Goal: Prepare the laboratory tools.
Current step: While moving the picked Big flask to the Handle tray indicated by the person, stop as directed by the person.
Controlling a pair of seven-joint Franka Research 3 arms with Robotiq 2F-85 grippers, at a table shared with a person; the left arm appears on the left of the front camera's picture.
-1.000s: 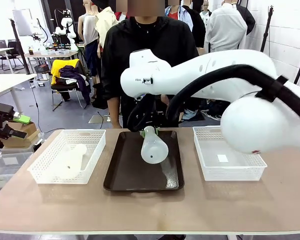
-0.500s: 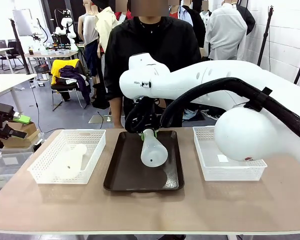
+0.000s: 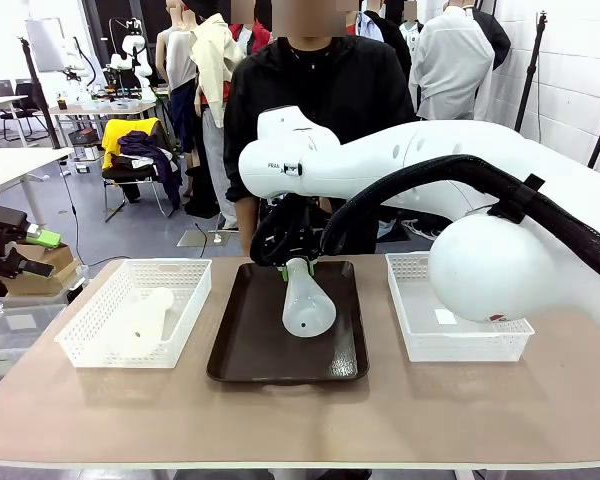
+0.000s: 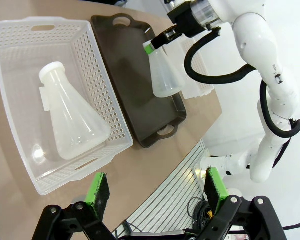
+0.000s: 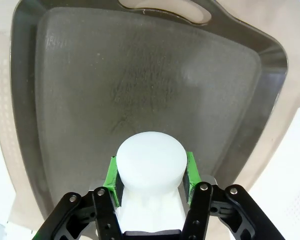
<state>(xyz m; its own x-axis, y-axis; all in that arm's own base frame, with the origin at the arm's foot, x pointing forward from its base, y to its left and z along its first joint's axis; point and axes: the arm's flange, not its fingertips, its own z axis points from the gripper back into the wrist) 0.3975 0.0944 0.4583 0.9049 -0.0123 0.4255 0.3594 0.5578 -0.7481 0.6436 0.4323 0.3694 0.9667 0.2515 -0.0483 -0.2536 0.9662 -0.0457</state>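
My right gripper [image 3: 296, 267] is shut on the neck of a frosted-white conical flask [image 3: 307, 305], which hangs nearly upright, base down, over the dark brown tray [image 3: 242, 352]. The right wrist view has that flask [image 5: 151, 161] between the green pads [image 5: 111, 175], above the tray [image 5: 80, 75]. A second flask [image 3: 140, 320] lies on its side in the left mesh basket [image 3: 85, 335]. The left wrist view looks down on this flask [image 4: 72, 120] in the basket [image 4: 20, 65], with my left gripper [image 4: 155, 192] open high above the table edge, nothing between its fingers.
A second white mesh basket [image 3: 410, 330] stands right of the tray, holding a small white label. A person in black stands at the far side behind the tray. The table's front strip is bare wood.
The right gripper has swung the held flask from tilted toward upright and lowered it a little over the tray. The person has shifted slightly to the right.
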